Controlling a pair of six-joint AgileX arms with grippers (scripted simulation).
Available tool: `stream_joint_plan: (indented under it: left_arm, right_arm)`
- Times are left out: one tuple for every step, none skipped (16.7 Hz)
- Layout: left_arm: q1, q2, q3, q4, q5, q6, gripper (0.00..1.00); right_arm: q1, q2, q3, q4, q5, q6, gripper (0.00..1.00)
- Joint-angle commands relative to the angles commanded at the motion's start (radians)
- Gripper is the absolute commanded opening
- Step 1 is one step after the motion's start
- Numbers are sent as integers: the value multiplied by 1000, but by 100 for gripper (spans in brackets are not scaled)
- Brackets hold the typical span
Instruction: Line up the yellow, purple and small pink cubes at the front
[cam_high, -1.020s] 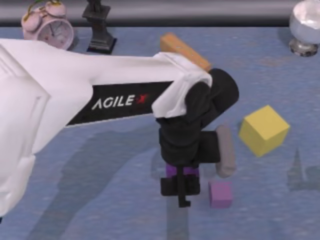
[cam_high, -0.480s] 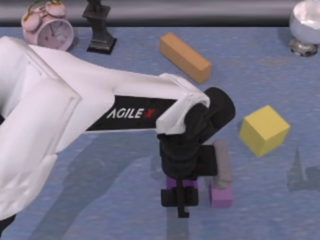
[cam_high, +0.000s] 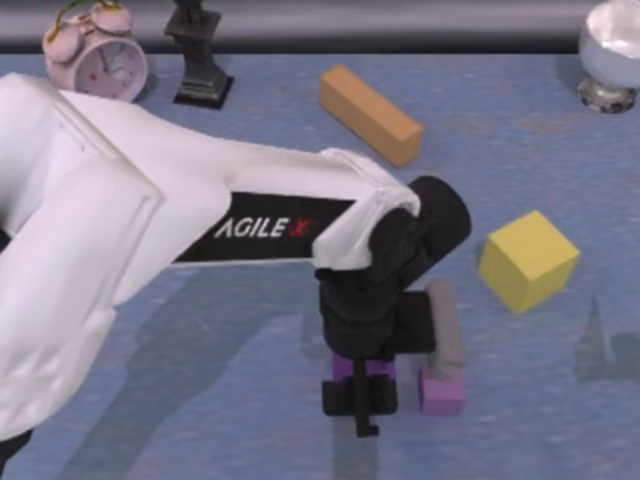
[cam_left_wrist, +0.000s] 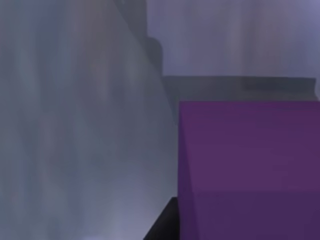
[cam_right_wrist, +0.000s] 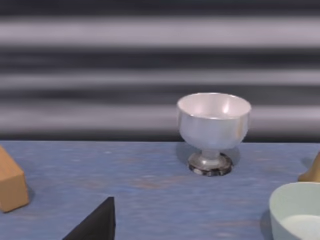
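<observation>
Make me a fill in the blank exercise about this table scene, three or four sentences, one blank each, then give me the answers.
1. The left gripper is down over the ____ cube near the front of the table.
2. The small pink cube sits just to the ____ of that cube in the top view.
3. The largest cube, coloured ____, lies farther right and apart from the other two.
4. Behind the arm, a long ____ block lies at an angle.

Missing words: purple; right; yellow; tan-orange
</observation>
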Motion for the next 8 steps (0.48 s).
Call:
stream_joint_plan:
  left_arm:
    - [0,0,0,0,0,0,75]
    - [0,0,0,0,0,0,83]
    - [0,0,0,0,0,0,90]
    - [0,0,0,0,0,0,98]
    - [0,0,0,0,0,0,100]
    - [0,0,0,0,0,0,100]
    - [0,0,0,0,0,0,100]
    - [0,0,0,0,0,0,100]
  right_arm:
    - [0,0,0,0,0,0,100]
    - [0,0,0,0,0,0,100]
    - [0,0,0,0,0,0,100]
    - [0,0,0,0,0,0,100]
    - [0,0,0,0,0,0,100]
    - [0,0,0,0,0,0,100]
    - [0,0,0,0,0,0,100]
    - [0,0,0,0,0,0,100]
